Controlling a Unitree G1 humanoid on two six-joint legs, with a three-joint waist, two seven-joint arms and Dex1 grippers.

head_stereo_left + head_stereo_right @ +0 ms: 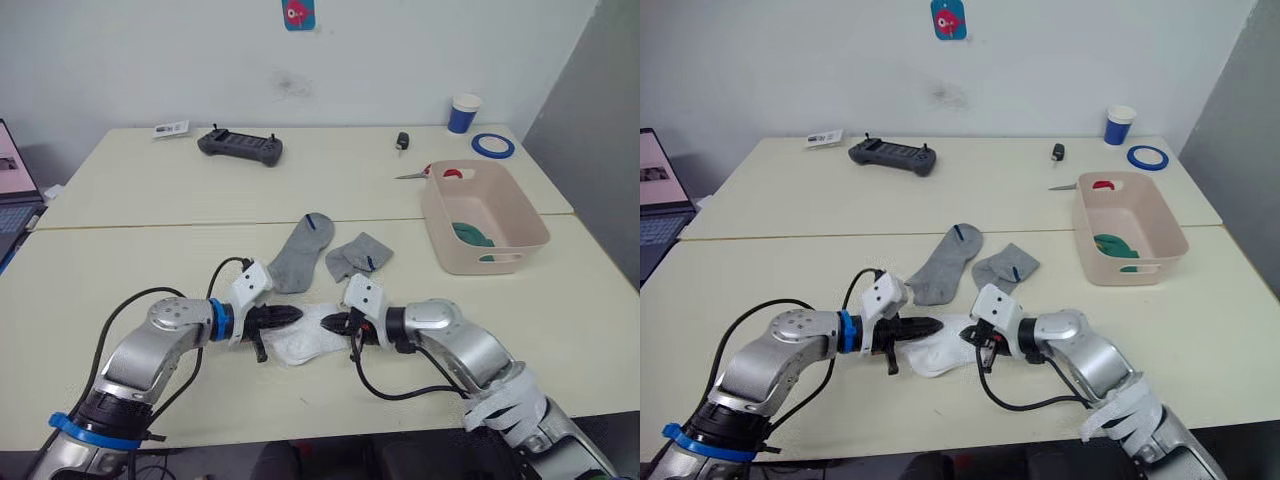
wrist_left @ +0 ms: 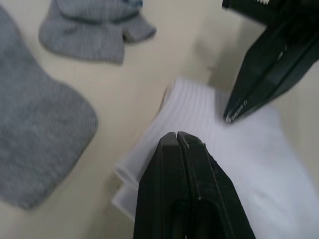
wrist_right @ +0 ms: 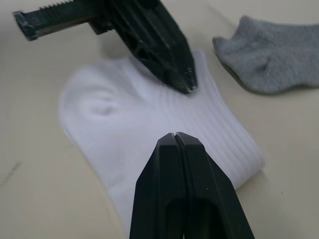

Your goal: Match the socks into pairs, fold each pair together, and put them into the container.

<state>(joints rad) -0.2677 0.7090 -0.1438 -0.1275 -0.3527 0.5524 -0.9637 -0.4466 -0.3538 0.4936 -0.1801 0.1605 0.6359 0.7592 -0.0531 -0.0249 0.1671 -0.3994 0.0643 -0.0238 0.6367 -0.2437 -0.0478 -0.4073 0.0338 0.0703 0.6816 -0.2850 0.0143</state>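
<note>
Two tools are being pointed tip to tip over white socks [image 1: 305,338] on the table [image 1: 120,270].

The left tool [image 1: 292,316] and right tool [image 1: 330,323], fingers pressed together, are being held low; grey socks [image 1: 300,252] beyond, container [image 1: 484,218] far right.

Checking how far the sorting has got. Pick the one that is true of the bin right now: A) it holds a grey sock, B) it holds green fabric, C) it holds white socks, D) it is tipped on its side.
B: dark green socks lie in the bottom of the container, which stands upright; the grey socks and the white socks are out on the table.
</note>
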